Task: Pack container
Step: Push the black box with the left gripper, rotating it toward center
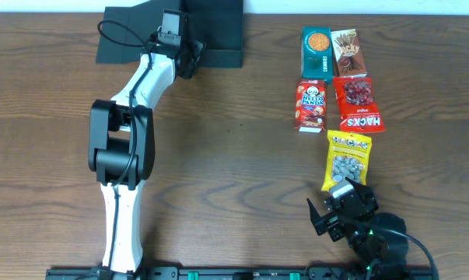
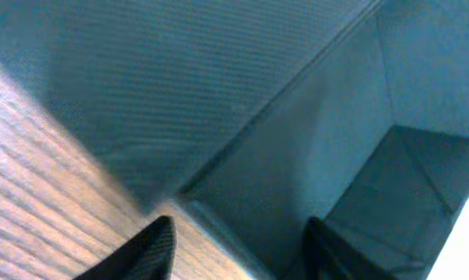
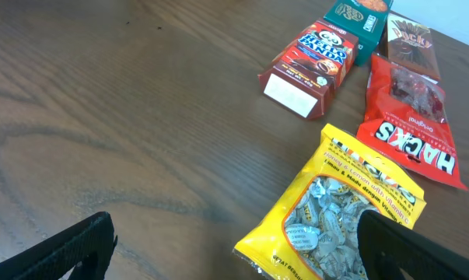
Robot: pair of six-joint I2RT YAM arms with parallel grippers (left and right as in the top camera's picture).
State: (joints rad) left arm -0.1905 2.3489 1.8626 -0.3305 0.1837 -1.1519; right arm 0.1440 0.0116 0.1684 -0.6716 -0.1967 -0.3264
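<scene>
Nearest, at the table's (image 1: pixel 234 155) front edge, the right gripper (image 1: pixel 331 204) hovers low with its 2 fingers spread wide and nothing between them. Just ahead of it lies a yellow candy bag (image 1: pixel 348 159), flat, with its lower end close to the gripper's fingertip; I cannot tell whether they touch.

Beyond the bag sit 4 more snacks in 2 rows. A red Hacks bag (image 1: pixel 360 103) lies just past the yellow one, and a red Hello Panda box (image 1: pixel 311 105) lies beside it on the left. Behind those, a teal cookie box (image 1: pixel 316 53) and a brown Pocky box (image 1: pixel 348 53) lie side by side, close against each other.

Well apart on the other side, the left arm (image 1: pixel 129 140) reaches from the front edge toward the far edge of the table. There the container (image 1: pixel 218 31), dark and matte, rests on the wood, with its flap lid (image 1: pixel 129 35) opened flat to the left.

The left gripper (image 2: pixel 242 245) is down at the container's near wall. In the wrist view 1 finger (image 2: pixel 152 249) is outside over the wood grain and the other is inside the box. The jaws stand apart and straddle the wall, with a gap showing beside the inner finger.
</scene>
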